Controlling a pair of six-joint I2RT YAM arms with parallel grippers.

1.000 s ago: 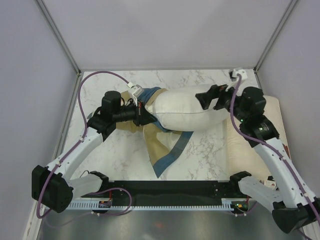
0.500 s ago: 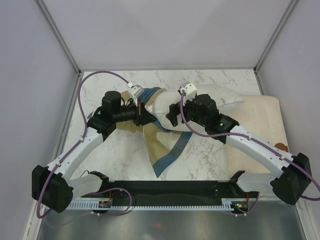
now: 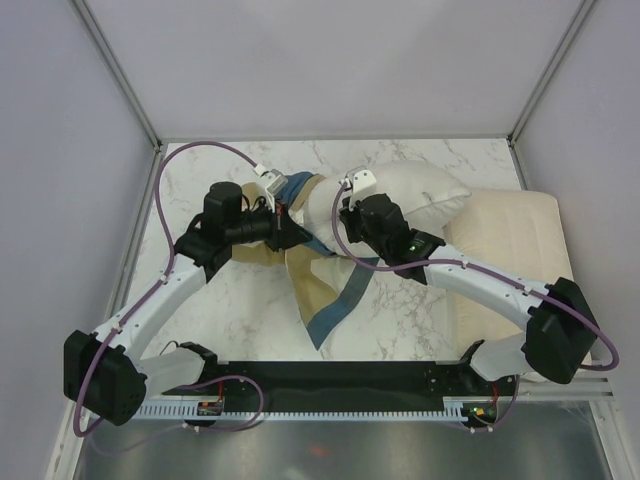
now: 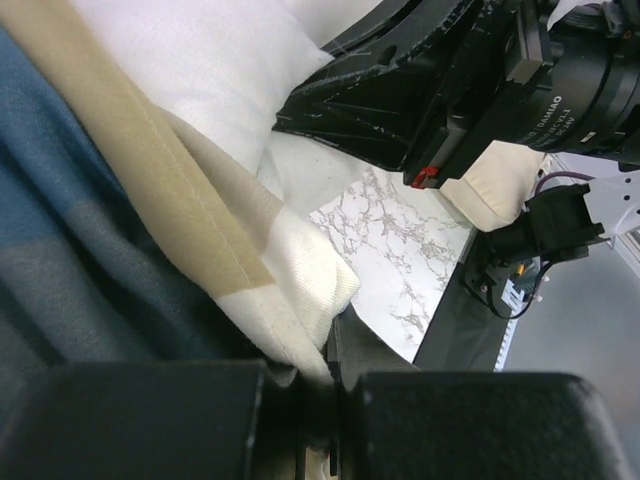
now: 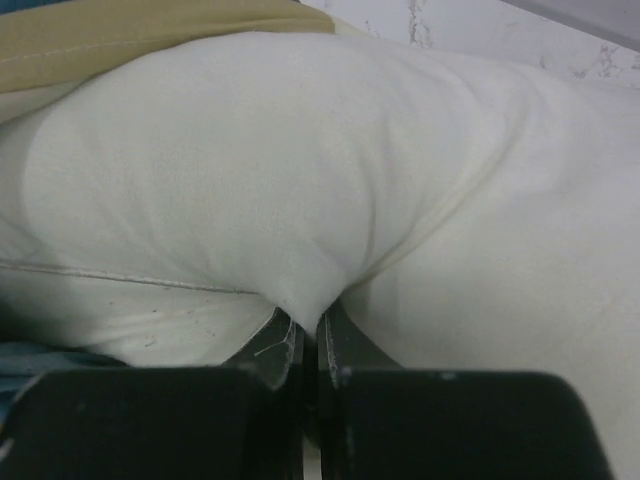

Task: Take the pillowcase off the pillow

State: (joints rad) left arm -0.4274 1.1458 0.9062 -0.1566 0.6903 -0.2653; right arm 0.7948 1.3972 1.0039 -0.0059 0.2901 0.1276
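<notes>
— Two questions: where is the left gripper (image 3: pixel 287 224), and what has it got?
— It sits at the left end of the pillow (image 3: pixel 415 192), clamped on the pillowcase (image 3: pixel 318 290). In the left wrist view a cream fold of the cloth runs straight into the closed jaws.
— And the right gripper (image 3: pixel 346 212)?
— Just across from the left one, clenched on the pillow itself. Its wrist view shows a tuck of off-white fabric drawn between the fingers (image 5: pixel 347 352), with the tan hem of the pillowcase just above.
— Where does the pillow lie?
— Toward the far side of the marble table (image 3: pixel 195 175), its plump body stretching right from the right gripper. Its left end meets the bunched pillowcase, whose blue and tan blocks trail toward the near edge.
— Anything else?
— One flatter cream pillow (image 3: pixel 510 240) at the table's right edge, near the plump one
</notes>
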